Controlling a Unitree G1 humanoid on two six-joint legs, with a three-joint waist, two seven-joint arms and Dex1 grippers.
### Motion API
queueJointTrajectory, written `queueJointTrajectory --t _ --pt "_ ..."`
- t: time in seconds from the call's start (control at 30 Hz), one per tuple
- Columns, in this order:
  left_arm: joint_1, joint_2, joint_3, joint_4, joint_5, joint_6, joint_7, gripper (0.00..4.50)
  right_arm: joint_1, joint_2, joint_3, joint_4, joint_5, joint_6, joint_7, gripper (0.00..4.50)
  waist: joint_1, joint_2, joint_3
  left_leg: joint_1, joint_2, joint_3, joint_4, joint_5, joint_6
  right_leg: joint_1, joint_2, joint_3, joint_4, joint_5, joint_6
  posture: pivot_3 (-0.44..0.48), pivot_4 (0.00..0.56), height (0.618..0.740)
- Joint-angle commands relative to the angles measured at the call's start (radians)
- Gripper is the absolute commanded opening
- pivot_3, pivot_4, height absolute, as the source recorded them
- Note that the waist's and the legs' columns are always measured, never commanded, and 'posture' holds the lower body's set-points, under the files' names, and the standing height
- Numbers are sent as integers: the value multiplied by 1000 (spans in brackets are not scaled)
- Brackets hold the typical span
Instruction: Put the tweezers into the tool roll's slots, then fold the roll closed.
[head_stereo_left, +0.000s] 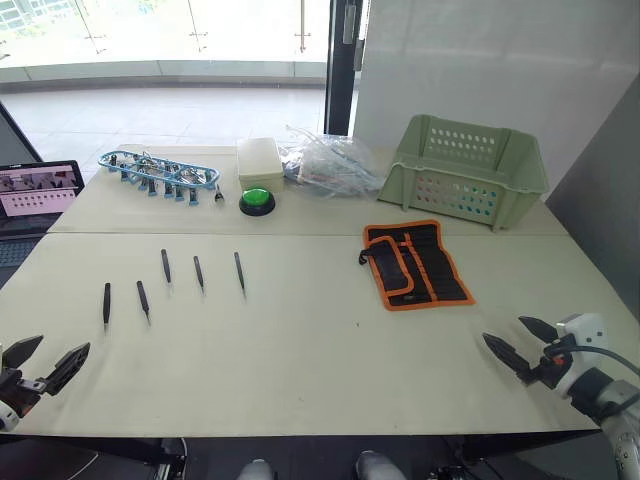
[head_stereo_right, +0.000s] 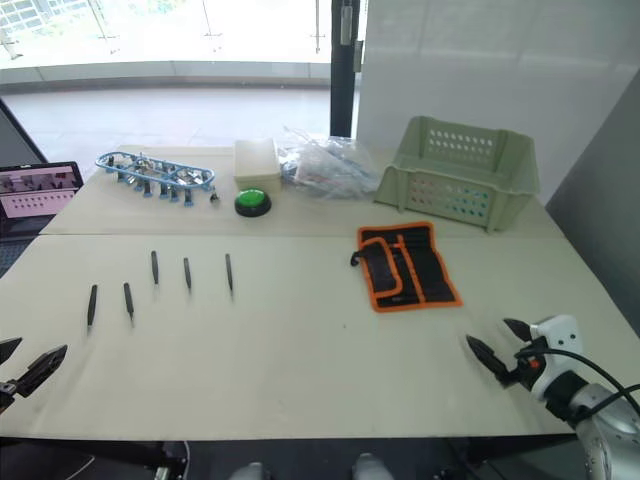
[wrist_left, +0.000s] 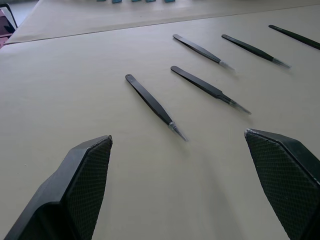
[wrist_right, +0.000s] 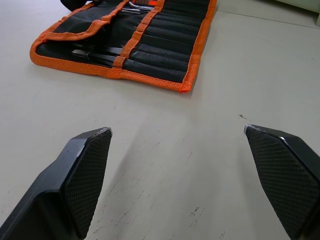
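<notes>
The five tweezers lie loose on the table, well apart from the tool roll, which lies unfolded just in front of the pale green basket. None of the five is in a slot yet, so the step in hand looks like the first pick. The left hand hovers near the table's front edge with its fingers spread wide and nothing between them; the right hand is likewise open and empty, in front of the roll.

To do the pick well, the left hand would probably best straddle the nearest tweezer across its width, near mid-length, and close gently, since a thin piece lying flat can skid or pivot. It should then be carried pointing along the slots so that it slides in.

The left wrist view shows the pale tips on the tweezers, all pointing one way. The right wrist view reveals slim metal tools already lying in the roll's near pockets, and the head views place the blue rack and green button behind the tweezers.
</notes>
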Motion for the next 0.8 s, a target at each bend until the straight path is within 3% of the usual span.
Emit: queueJointTrajectory --t 0.03,0.3,0.5,0.6,0.8 --pt "-3 12 11 -23 -8 -14 -2 4491 -6 -15 -11 -24 9 1 -2 4500 0 0 0 0 0 0 0 0 0 0 0 0 0 0 0 0 150 713" --pt "67 -107 -96 -332 -63 57 36 4491 3 105 52 -292 76 214 -198 4500 0 0 0 0 1 0 0 0 0 0 0 0 0 0 0 0 150 713" --pt "75 -171 -148 -410 -77 -14 -5 4491 -55 194 121 -391 101 352 -347 4500 -1 0 0 0 1 0 0 0 0 0 0 0 0 0 0 0 150 713" --pt "102 -142 -211 -461 -71 5 -62 4491 -119 252 163 -411 97 418 -448 4500 -1 0 0 -1 0 0 0 0 0 0 0 0 0 0 0 0 150 713" --pt "74 -75 -266 -511 -182 79 -169 4491 -256 410 241 -427 107 554 -644 4500 -1 2 1 -2 1 -1 0 0 0 -3 1 0 1 0 0 0 150 713"
